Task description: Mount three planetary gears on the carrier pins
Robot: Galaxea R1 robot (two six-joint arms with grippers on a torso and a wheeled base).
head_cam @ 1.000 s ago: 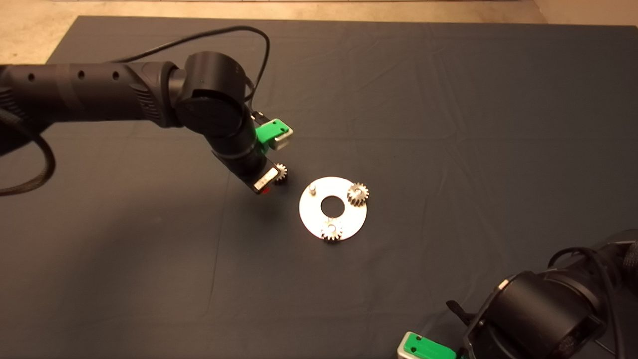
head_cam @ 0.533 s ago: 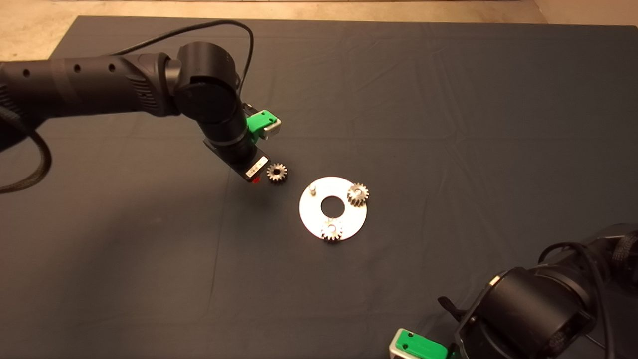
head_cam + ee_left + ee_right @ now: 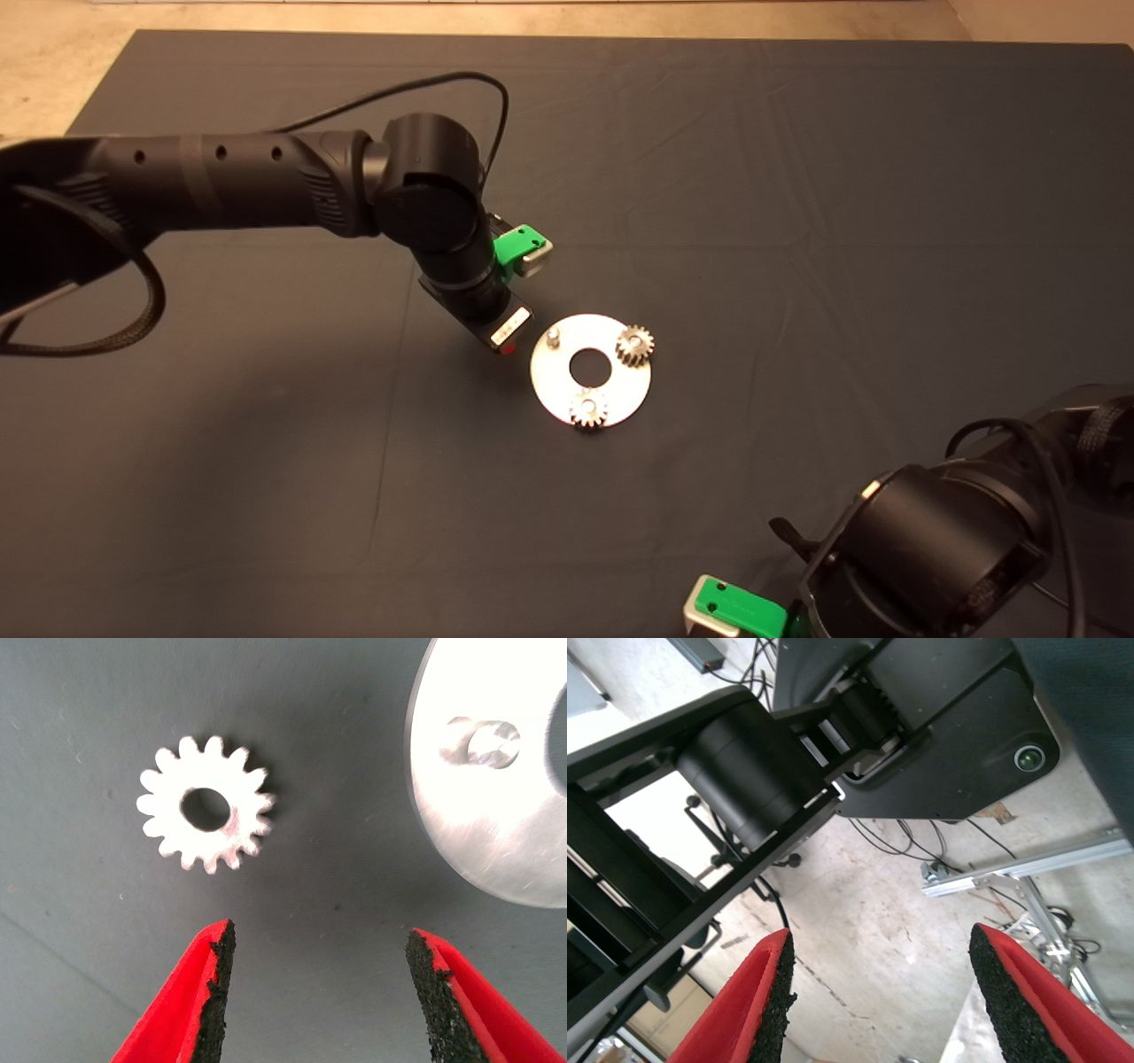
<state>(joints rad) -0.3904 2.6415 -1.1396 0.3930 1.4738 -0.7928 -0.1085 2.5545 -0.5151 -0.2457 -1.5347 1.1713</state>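
The shiny carrier disc [image 3: 622, 390] lies mid-mat. Two planetary gears sit on its pins, one at the far right [image 3: 634, 346] and one at the near edge [image 3: 588, 409]. The third carrier pin [image 3: 554, 338] stands bare at the far left. My left gripper [image 3: 507, 346] hangs just left of the disc and hides the third gear in the head view. In the left wrist view that loose gear [image 3: 205, 815] lies flat on the mat, beyond my open, empty left gripper [image 3: 323, 992], beside the disc [image 3: 496, 833] and its bare pin [image 3: 483, 742].
My right gripper [image 3: 735, 611] is parked at the mat's near right corner, open [image 3: 877, 1001], its wrist view looking at the floor and a robot base [image 3: 921, 718]. Dark mat [image 3: 797, 221] surrounds the disc.
My left arm has swung right and nearer to the disc, so its gripper now covers the loose gear. The right arm has shifted slightly left. Disc and mounted gears are unmoved.
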